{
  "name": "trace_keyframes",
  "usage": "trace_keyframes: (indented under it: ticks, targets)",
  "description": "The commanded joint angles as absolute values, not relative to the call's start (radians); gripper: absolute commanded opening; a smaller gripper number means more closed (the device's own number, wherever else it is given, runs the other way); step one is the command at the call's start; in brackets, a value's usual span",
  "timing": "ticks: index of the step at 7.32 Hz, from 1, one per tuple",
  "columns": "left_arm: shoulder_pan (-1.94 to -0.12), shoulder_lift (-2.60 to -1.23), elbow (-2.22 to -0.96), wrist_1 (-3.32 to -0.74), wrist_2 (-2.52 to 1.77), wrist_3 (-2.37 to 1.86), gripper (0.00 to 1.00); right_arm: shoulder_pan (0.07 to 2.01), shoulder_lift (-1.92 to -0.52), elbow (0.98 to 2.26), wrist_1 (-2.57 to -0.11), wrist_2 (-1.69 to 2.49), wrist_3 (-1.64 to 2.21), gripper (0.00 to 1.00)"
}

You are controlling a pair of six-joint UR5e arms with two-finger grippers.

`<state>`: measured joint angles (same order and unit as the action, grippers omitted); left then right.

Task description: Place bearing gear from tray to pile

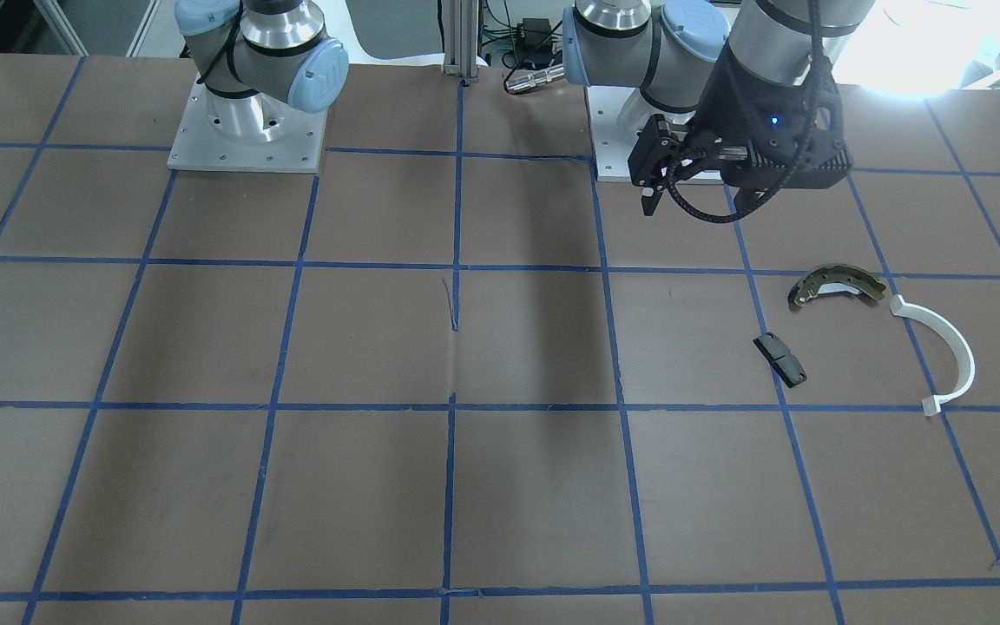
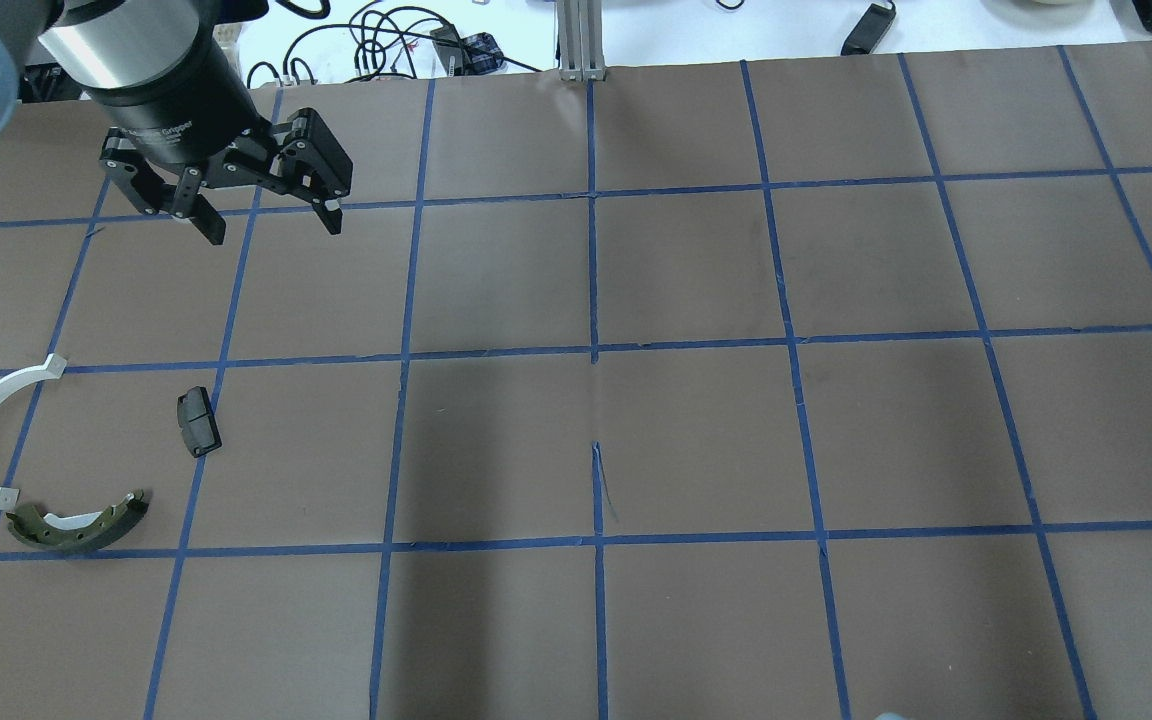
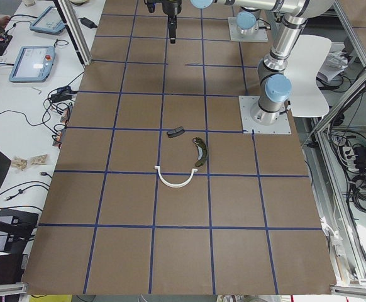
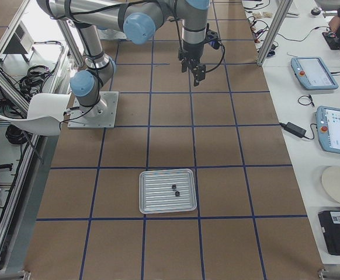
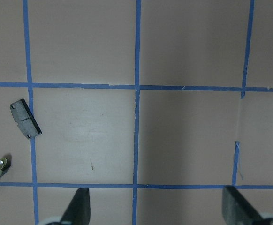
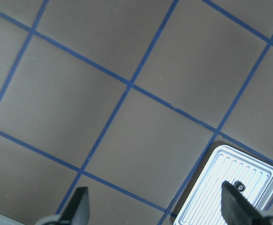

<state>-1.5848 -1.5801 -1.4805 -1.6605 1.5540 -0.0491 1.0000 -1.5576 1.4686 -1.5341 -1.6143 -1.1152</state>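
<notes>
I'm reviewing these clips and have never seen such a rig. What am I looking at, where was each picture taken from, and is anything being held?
Two robot arms stand at a gridded table, each ending in a two-finger gripper. Four pictures come from fixed cameras: facing the robot, over its shoulders, and from each table end. Two come from wrist cameras. The left gripper hangs open above the table near the pile: brake shoe, pad and half-ring. The right gripper is open too; its camera sees the tray, which holds two small dark parts. Nothing is held.
</notes>
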Motion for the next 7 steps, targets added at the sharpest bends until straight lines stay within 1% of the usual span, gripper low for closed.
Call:
trace_keyframes:
  ticks: [1,2,3,4,5,6,7]
  targets:
    - [-1.585,-1.577,-1.485,-1.658,1.554,-0.048,1.00,0.771,-1.495,1.477,-1.545,-1.598,-1.455,0.99]
    - [-1.585,-1.577,-1.488,-1.652,1.552,-0.049,1.00,0.725,-1.441,1.485,-1.596,-1.597,-1.621,0.98]
    - [-1.585,-1.577,-1.489,-1.640,1.554,-0.051,1.00,0.680,-1.372,1.520,-1.711,-1.597,-1.703,0.98]
    - [-1.586,-1.577,-1.491,-1.638,1.554,-0.051,1.00,0.643,-1.285,1.578,-1.864,-1.589,-1.724,0.97]
    - [-1.585,-1.577,-1.491,-1.638,1.552,-0.049,1.00,0.635,-1.194,1.629,-2.061,-1.591,-1.852,0.94]
    - [-1.585,-1.577,-1.491,-1.638,1.552,-0.049,1.00,0.617,-1.148,1.647,-2.125,-1.591,-1.909,0.92]
    - [-1.585,-1.577,-1.491,-1.638,1.552,-0.051,1.00,0.603,-1.120,1.646,-2.138,-1.542,-1.899,0.92]
